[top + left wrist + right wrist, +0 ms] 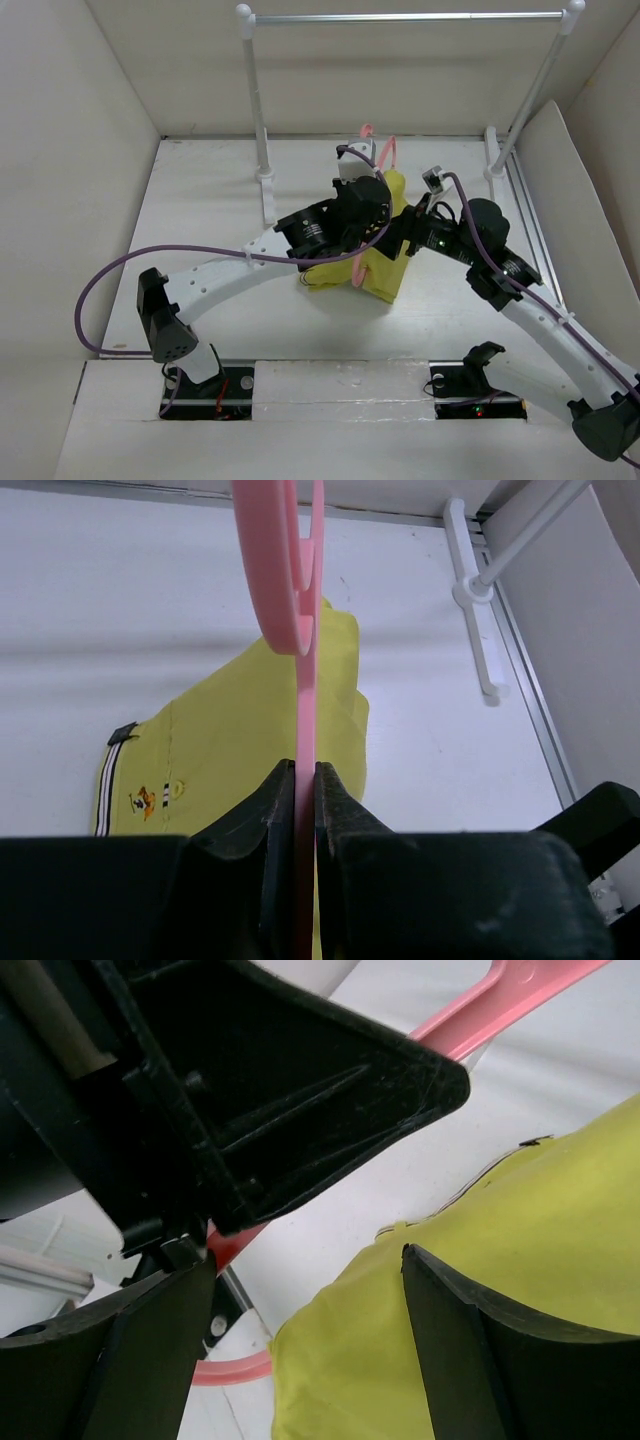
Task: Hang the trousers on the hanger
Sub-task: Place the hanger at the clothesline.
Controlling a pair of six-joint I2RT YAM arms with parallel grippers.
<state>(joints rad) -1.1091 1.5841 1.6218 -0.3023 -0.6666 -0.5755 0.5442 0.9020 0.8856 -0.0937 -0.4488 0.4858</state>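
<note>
My left gripper (362, 200) (305, 780) is shut on the thin pink hanger (305, 680), which stands edge-on between its jaws with the hook (280, 580) pointing away. The yellow-green trousers (385, 270) (240, 730) hang on the raised hanger, their striped waistband (112, 780) at the left. My right gripper (405, 228) (305, 1258) is open just to the right of the left one. Its fingers (470, 1360) straddle a fold of the trousers (380, 1360) without closing on it. The hanger (510, 990) also crosses the top of the right wrist view. How the cloth hangs over the hanger's bar is hidden.
A white-posted rack with a metal rail (400, 17) stands at the back, its left post (255, 100) and right post (530, 90) on feet on the table; one foot (475, 590) is close by. White walls enclose the table. The left gripper's black body (250, 1090) is right above my right fingers.
</note>
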